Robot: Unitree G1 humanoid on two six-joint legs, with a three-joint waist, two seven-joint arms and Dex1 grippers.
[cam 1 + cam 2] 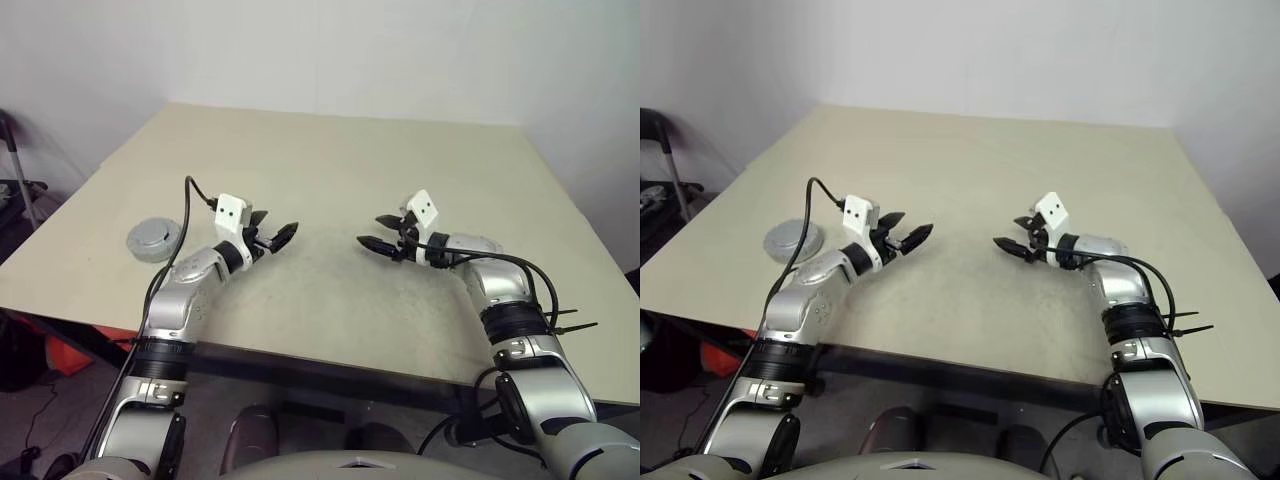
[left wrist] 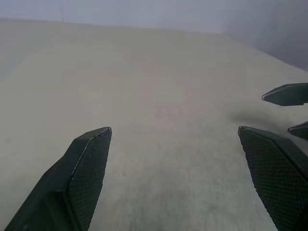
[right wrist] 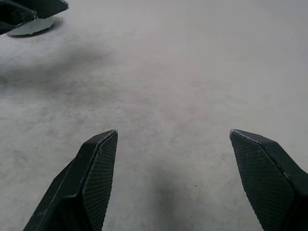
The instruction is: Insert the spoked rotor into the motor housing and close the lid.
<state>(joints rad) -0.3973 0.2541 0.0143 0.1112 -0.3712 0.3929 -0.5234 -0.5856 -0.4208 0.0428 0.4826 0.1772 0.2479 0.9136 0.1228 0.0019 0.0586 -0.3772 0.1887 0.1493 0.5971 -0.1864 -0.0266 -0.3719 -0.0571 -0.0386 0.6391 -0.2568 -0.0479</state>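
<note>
Both grippers hang empty over the middle of the table. The left gripper (image 1: pixel 272 236) and the right gripper (image 1: pixel 385 236) point at each other across a bare gap, each with its two black fingers spread apart and nothing between them. That reads as a waiting pose rather than a reach.

One task part can be seen: a round grey disc with a small raised hub (image 1: pixel 153 239), lying flat at the left of the frame, close to the table's near left corner and just outside the left forearm. It looks like the closed-up motor housing with its lid on, or the lid alone; which one cannot be told from here. No spoked rotor or copper windings can be made out anywhere on the table (image 1: pixel 330 160).

The disc sits near two edges, the left one and the near one, so a sideways nudge could push it off; approaching from above seems the safer course. The left arm is the nearer one and would have to swing outward and back toward the corner. Beyond the grippers, the far half of the tabletop is open beige surface up to the wall, with ample room to work.
</note>
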